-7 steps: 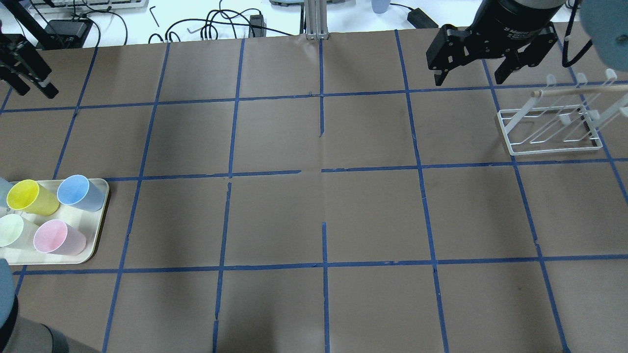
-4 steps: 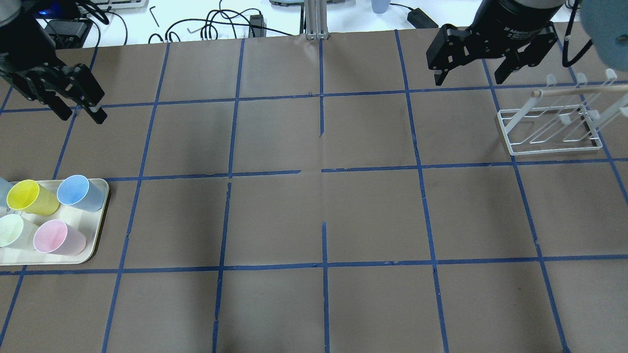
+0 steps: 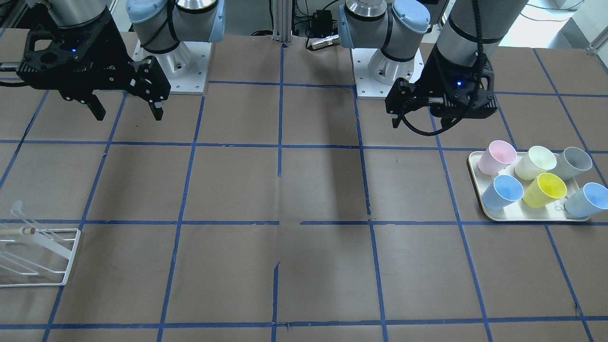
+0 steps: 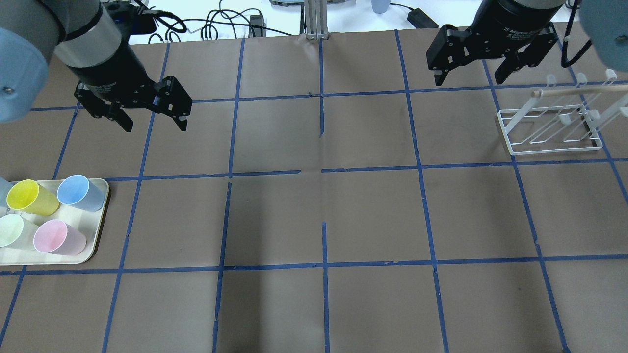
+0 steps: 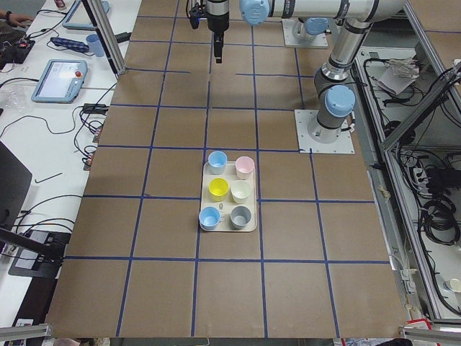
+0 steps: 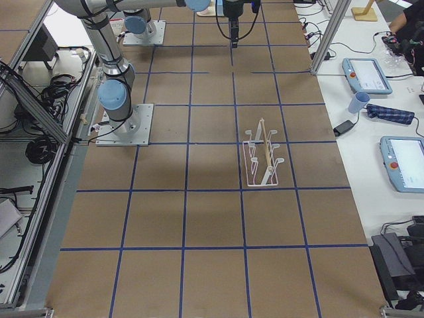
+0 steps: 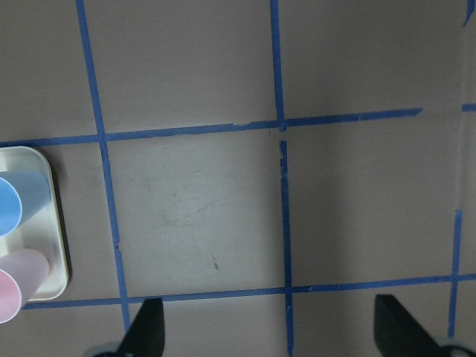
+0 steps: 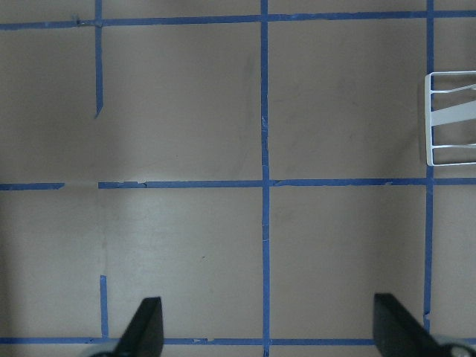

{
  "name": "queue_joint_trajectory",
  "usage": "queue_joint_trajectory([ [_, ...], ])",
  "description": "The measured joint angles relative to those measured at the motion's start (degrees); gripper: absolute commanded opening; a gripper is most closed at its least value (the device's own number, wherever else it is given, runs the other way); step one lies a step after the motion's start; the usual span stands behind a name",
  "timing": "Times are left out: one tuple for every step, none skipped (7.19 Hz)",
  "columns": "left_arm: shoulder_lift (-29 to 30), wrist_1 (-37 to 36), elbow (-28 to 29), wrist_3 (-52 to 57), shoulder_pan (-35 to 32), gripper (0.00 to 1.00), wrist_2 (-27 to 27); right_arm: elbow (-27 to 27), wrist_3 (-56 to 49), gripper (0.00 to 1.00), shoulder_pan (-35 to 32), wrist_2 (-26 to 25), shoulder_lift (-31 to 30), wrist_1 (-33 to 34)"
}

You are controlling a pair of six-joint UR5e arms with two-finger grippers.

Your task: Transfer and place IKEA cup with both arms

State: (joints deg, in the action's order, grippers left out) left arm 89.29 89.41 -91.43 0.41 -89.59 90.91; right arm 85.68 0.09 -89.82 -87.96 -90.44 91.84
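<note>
The left tool (image 4: 155, 126) hangs above the tabletop (image 4: 373, 215) with its two fingers spread wide, and nothing is between them. The right tool (image 4: 469, 79) is also opened wide and empty, high over the far right part of the tabletop. In the overhead view, between 7 and 8 o'clock from the left tool, lies a cream tray (image 4: 95, 230) with six cups, well apart from the tool. The IKEA cup (image 3: 586, 199) stands upright in the tray's corner that is farthest from both tools. In the front-facing view it is at 3 o'clock from the yellow cup (image 3: 545, 190) and at about 5 o'clock from the grey cup (image 3: 572, 163). A sky-blue cup (image 3: 503, 192), a pink cup (image 3: 496, 157) and a pale green cup (image 3: 535, 162) fill the other places. At about 4 o'clock from the right tool, in the overhead view, stands a white wire rack (image 4: 554, 149) which carries a wooden rod (image 4: 579, 89).
</note>
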Motion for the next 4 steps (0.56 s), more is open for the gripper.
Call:
queue_joint_trajectory([
  [-0.46, -0.97, -0.55, -1.98, -1.16, 1.00, 0.01, -0.01, 0.00, 1.00, 0.00, 0.04, 0.00, 0.01],
  [-1.14, -1.25, -0.34, -2.54, -1.25, 1.00, 0.13, -0.01, 0.00, 1.00, 0.00, 0.08, 0.00, 0.03],
  [-1.66, -1.27, 0.15, -2.59, -0.52, 1.00, 0.22, -0.01, 0.00, 1.00, 0.00, 0.10, 0.00, 0.07],
  [-1.91, -1.07, 0.62, -2.17, 0.42, 1.00, 0.25, -0.04, 0.00, 1.00, 0.00, 0.09, 0.00, 0.09],
])
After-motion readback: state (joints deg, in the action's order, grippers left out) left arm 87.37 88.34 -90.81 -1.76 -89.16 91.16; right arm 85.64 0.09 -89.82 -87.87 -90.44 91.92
